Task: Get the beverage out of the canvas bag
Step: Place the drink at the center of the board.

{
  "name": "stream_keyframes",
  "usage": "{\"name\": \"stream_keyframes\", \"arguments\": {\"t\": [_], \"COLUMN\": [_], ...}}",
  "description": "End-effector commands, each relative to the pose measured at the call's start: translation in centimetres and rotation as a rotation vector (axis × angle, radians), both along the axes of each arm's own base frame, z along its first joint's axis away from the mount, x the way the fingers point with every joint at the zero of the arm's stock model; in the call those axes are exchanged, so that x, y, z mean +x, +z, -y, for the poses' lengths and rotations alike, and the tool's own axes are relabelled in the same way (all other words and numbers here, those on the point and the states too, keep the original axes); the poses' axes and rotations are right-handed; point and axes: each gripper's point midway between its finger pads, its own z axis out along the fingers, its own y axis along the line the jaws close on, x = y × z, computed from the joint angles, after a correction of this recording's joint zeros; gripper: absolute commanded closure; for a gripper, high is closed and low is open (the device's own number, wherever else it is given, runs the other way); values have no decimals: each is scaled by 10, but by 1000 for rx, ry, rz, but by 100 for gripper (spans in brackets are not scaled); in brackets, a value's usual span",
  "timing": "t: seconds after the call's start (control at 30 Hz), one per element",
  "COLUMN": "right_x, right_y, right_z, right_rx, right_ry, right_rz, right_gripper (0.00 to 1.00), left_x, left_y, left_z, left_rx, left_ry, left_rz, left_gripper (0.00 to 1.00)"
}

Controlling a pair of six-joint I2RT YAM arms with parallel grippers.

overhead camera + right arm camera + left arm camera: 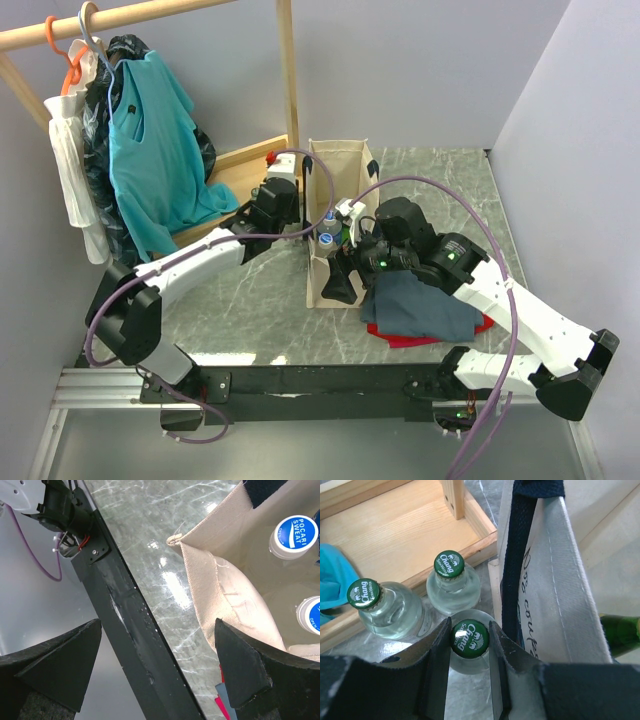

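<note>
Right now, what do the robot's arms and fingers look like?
Both the left arm and the right arm have white shells with black joints. A purple cable loops along each. The right arm shows small green lights. The left gripper and right gripper have flat dark wedge-shaped fingers.

The canvas bag [340, 165] (capped bottles [328, 230] inside) stands upright on the marble table [260, 310] between left arm [195, 262] and right arm [520, 305].

White shell links joined by black motor housings form the left arm [190, 262] and right arm [530, 315]; a purple cable [420, 180] loops off each, small green lights [381, 264] glow on the right wrist, fingers [245, 675] are matte black wedges
</note>
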Motion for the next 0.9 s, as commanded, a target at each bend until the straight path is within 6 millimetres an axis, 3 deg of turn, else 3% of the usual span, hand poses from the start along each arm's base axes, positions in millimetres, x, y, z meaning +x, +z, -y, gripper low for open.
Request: {"name": "stream_keyframes", "arguments": {"t": [0.0,0.33,0.87], "right_x": [4,5,5], "right_y": [6,6,7], "right_z": [0,-1,-3], "right_rx": [5,5,10], "right_ry": [-10,-10,2], "right_rz": [37,37,37], "right_gripper": [0,0,0], "left_x": [19,17,17], "left_y": [66,45,29], "left_z": [15,14,24], "left_rx": [-186,-168,-119], "left_ry": [16,36,33], "left_rz": [203,200,192], "left_gripper": [99,99,99]}}
